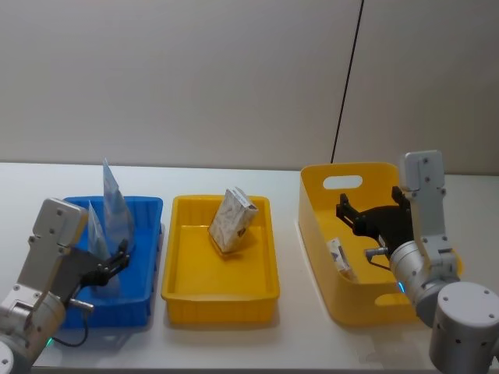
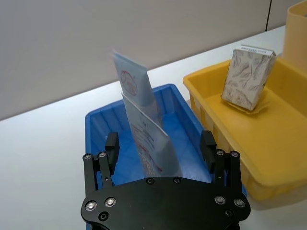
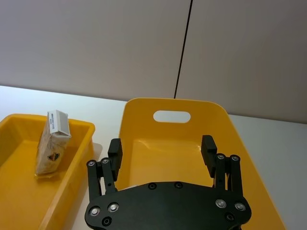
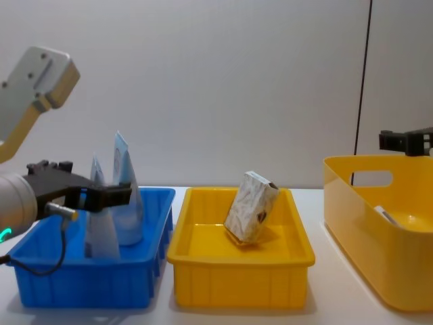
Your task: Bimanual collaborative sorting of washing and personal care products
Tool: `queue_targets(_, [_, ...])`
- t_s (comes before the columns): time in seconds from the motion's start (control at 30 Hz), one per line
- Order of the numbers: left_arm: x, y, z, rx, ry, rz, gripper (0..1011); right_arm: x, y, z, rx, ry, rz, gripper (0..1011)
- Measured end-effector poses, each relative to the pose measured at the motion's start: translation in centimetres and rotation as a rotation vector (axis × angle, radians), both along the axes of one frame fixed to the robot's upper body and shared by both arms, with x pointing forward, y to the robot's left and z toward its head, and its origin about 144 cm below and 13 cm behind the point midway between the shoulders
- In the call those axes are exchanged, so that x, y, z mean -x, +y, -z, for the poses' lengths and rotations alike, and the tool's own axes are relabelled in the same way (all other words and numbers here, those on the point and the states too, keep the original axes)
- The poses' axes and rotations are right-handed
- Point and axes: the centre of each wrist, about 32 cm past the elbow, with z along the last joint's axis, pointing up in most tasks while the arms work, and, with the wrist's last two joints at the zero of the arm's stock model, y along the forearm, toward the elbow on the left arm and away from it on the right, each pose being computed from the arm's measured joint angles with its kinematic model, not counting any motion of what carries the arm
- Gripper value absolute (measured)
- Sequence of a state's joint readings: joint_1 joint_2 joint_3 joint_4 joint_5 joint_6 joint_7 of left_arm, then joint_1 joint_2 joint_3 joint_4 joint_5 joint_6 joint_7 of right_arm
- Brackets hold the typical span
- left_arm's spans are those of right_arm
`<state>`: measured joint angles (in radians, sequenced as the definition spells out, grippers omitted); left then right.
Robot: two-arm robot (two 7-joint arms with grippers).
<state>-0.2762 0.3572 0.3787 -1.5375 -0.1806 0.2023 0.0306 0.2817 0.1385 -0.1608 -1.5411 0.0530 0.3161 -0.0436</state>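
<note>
Two pale-blue squeeze tubes stand upright in the blue bin (image 1: 146,204): a taller one with a red circle mark (image 2: 132,81) behind, a shorter one (image 2: 154,143) in front. My left gripper (image 2: 159,143) is open, its fingers on either side of the shorter tube without touching it. A grey-white patterned carton (image 1: 231,220) leans in the shallow yellow tray (image 1: 218,296). A small white box (image 1: 339,255) lies inside the tall yellow bin (image 1: 343,300). My right gripper (image 3: 161,147) hangs open and empty over that bin.
The three containers sit in a row on the white table (image 1: 288,335), blue at the left, tray in the middle, tall bin with handle cut-outs at the right. A grey wall runs close behind. Narrow gaps separate the containers.
</note>
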Motion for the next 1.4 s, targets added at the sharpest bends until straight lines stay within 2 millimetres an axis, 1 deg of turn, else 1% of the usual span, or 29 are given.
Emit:
queue_targets(0.33, [-1.7,0.7,1.5,0.02,0.078,-0.001,1001,0.0,0.0,0.0,0.0,-0.001,-0.001,1004])
queue_targets(0.9, [-4.2,1.7,3.0,0.047,0.102,0.01,997,0.0,0.0,0.0,0.0,-0.002,0.0,1004])
queue_targets(0.93, [-4.3,1.8,3.1,0.05,0.1,0.012,957,0.0,0.0,0.0,0.0,-0.001,-0.001,1004])
queue_targets(1.07, [-4.7,1.9,3.3,0.056,0.097,0.016,907,0.0,0.0,0.0,0.0,-0.001,0.0,1004])
queue_targets(1.2, [-5.0,2.1,3.5,0.062,0.092,0.019,764,0.0,0.0,0.0,0.0,-0.001,0.0,1004])
queue_targets(1.23, [-5.1,2.2,3.5,0.062,0.091,0.019,745,0.0,0.0,0.0,0.0,-0.001,-0.001,1004])
queue_targets(1.33, [-5.2,2.4,3.6,0.066,0.089,0.022,629,0.0,0.0,0.0,0.0,-0.001,0.0,1004])
queue_targets(1.4, [-5.3,2.5,3.7,0.067,0.088,0.023,588,0.0,0.0,0.0,0.0,-0.001,0.0,1004])
